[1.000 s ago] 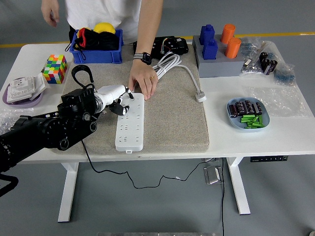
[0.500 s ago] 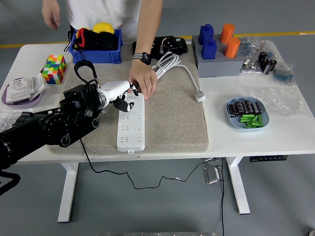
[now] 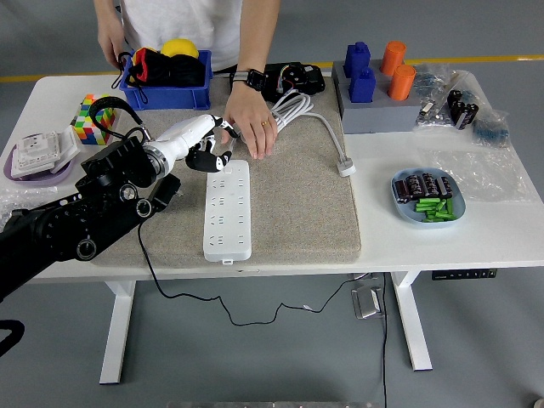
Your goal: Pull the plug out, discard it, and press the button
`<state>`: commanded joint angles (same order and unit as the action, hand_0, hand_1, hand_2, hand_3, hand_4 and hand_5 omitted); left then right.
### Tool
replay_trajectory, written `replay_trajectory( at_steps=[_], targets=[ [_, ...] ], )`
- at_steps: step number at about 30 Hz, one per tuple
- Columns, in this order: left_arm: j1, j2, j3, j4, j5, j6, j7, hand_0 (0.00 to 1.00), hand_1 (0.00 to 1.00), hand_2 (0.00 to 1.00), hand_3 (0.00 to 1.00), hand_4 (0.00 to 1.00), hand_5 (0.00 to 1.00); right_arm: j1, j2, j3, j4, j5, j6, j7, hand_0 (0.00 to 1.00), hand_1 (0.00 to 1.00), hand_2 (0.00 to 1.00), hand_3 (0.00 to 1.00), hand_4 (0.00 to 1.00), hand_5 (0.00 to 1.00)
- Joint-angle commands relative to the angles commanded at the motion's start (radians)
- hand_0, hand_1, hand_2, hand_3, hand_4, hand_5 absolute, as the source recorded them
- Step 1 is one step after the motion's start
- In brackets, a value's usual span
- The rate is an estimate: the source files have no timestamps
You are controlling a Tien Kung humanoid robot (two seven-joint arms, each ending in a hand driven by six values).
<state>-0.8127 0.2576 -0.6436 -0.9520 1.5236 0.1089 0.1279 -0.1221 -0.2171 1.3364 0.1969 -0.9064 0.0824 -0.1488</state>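
1 power strip [image 3: 228, 209], 1 robot hand [image 3: 202, 144] above.

The person [image 3: 183, 21] behind the blue bin [image 3: 167, 87] is cut off at the picture's top edge, only torso and arms showing. Their hand [image 3: 251, 127] is just beyond the power strip's [image 3: 228, 210] far end. Whether the left hand [image 3: 204, 146] grips anything there cannot be told. To the right of the bin, the black object [image 3: 293, 78] is too small to identify.
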Motion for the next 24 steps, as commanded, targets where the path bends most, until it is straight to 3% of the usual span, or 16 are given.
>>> replay_trajectory(
  at_steps=[3, 4, 9, 10, 15, 16, 24],
  targets=[
    [0.065, 0.018, -0.107, -0.076, 0.013, 0.013, -0.015, 0.148, 0.139, 0.239, 0.731, 0.554, 0.189, -0.001, 0.001, 0.0, -0.001, -0.003, 0.001, -0.001, 0.753, 0.687, 0.668, 0.671, 0.768, 0.672],
    [0.08, 0.021, -0.131, -0.092, 0.015, 0.017, -0.019, 0.254, 0.315, 0.384, 0.77, 0.63, 0.332, -0.001, 0.001, 0.001, 0.0, -0.003, 0.001, -0.001, 0.753, 0.686, 0.668, 0.671, 0.768, 0.672],
    [0.193, 0.041, -0.274, -0.192, 0.027, 0.03, -0.041, 0.254, 0.315, 0.384, 0.77, 0.63, 0.332, 0.001, 0.002, 0.0, 0.004, -0.006, 0.0, 0.0, 0.753, 0.686, 0.668, 0.671, 0.768, 0.672],
    [0.219, 0.042, -0.304, -0.21, 0.031, 0.032, -0.044, 0.444, 0.569, 0.551, 0.784, 0.637, 0.323, 0.002, 0.003, 0.001, 0.004, -0.007, 0.0, 0.0, 0.753, 0.686, 0.67, 0.671, 0.768, 0.672],
    [0.309, 0.043, -0.394, -0.26, 0.04, 0.028, -0.054, 0.444, 0.569, 0.551, 0.784, 0.637, 0.323, 0.0, 0.004, -0.001, 0.003, -0.008, 0.001, 0.0, 0.753, 0.686, 0.67, 0.671, 0.768, 0.672],
    [0.337, 0.039, -0.421, -0.271, 0.043, 0.029, -0.055, 0.662, 0.7, 0.66, 0.787, 0.643, 0.326, 0.0, 0.004, -0.002, 0.004, -0.009, 0.0, 0.0, 0.753, 0.686, 0.669, 0.67, 0.768, 0.672],
    [0.478, -0.002, -0.564, -0.318, 0.049, 0.033, -0.062, 0.674, 0.711, 0.669, 0.784, 0.643, 0.334, -0.002, 0.004, -0.008, 0.004, -0.01, 0.001, 0.0, 0.753, 0.686, 0.669, 0.671, 0.768, 0.672]
  ],
)
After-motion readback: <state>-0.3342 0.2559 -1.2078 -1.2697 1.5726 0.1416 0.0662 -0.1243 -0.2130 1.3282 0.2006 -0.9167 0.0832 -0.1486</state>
